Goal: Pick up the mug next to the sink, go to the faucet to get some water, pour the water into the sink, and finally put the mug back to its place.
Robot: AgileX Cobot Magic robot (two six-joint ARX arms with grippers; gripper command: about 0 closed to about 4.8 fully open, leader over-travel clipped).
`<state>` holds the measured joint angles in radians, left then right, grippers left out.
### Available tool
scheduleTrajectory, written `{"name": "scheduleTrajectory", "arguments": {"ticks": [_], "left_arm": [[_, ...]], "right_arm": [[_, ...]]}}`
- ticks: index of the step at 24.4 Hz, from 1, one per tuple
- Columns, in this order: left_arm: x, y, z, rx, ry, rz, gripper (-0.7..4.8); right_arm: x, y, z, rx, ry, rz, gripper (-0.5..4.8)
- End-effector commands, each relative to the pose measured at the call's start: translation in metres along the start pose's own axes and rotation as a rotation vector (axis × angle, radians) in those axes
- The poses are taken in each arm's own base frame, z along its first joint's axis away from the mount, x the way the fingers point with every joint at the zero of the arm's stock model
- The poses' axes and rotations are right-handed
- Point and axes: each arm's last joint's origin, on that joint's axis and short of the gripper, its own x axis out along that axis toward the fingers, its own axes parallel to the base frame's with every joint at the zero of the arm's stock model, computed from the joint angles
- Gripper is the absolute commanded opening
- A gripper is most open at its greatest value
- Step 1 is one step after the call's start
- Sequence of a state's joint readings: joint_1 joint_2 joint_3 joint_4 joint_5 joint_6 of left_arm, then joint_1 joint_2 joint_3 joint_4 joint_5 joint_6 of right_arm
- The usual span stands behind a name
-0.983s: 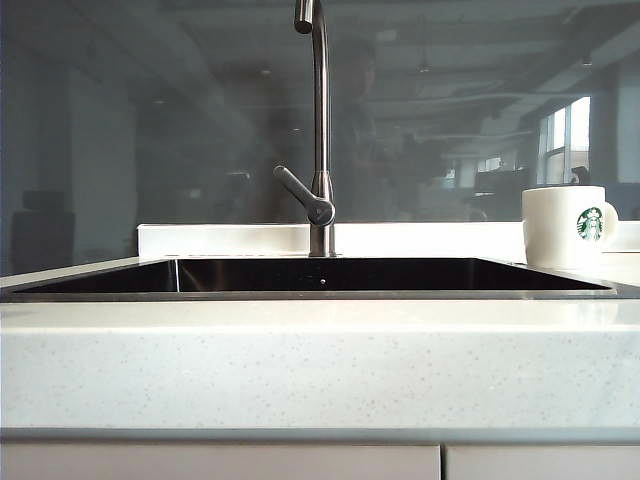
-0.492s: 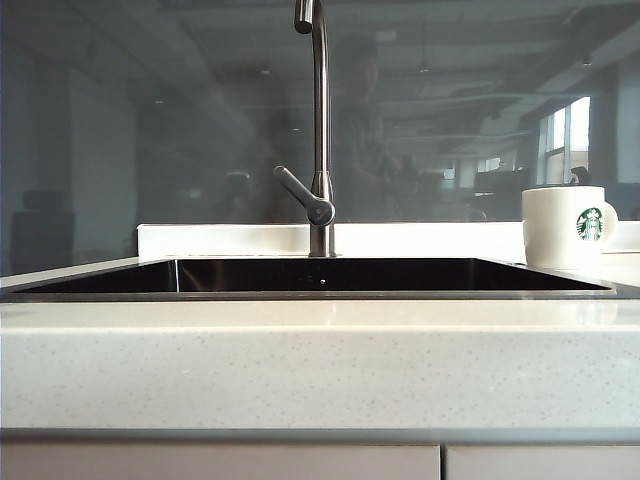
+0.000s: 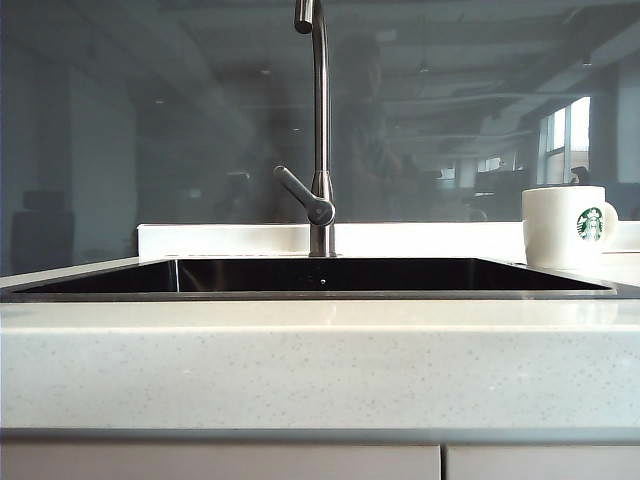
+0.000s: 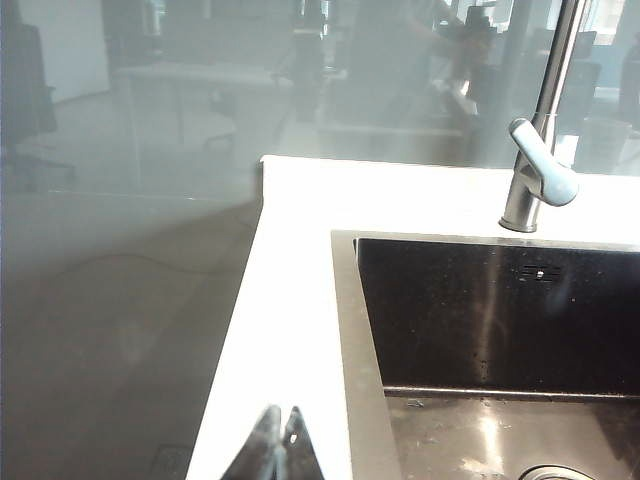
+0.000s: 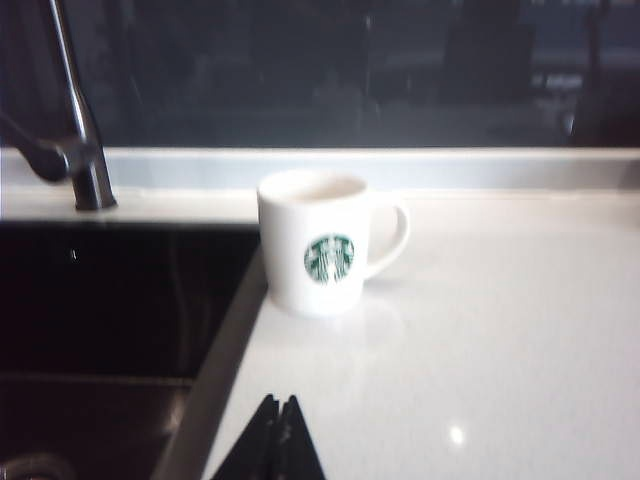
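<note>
Cropping both shut claws [image 4: 279, 440] [image 5: 279, 435], seemingly above countertop [image 3: 320, 365].

Little of the robot shows. In the left wrist view, the left gripper [image 4: 278, 445] appears as two slim, dark, glossy fingers tapering to pressed-together tips. In the right wrist view, the right gripper [image 5: 277, 440] looks alike: two black, wedge-shaped fingers meeting at a point, possibly matte plastic, though the blur obscures this. Neither arm appears in the exterior view.
</note>
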<state>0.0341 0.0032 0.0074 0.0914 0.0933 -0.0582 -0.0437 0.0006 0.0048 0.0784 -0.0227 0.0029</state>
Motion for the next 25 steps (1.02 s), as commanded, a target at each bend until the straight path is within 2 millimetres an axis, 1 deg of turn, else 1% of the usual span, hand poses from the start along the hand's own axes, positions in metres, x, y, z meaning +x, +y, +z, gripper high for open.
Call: {"name": "scheduleTrajectory", "arguments": {"ticks": [1, 25], "left_arm": [[-0.0001, 0.0001, 0.0015, -0.001, -0.008, 0.003, -0.05], [-0.0001, 0.0001, 0.0015, -0.001, -0.008, 0.003, -0.05]], "right_arm": [[-0.0003, 0.0001, 0.0067, 0.001, -0.08, 0.0, -0.06], [-0.0003, 0.0002, 0.0065, 0.002, -0.077, 0.006, -0.06]]}}
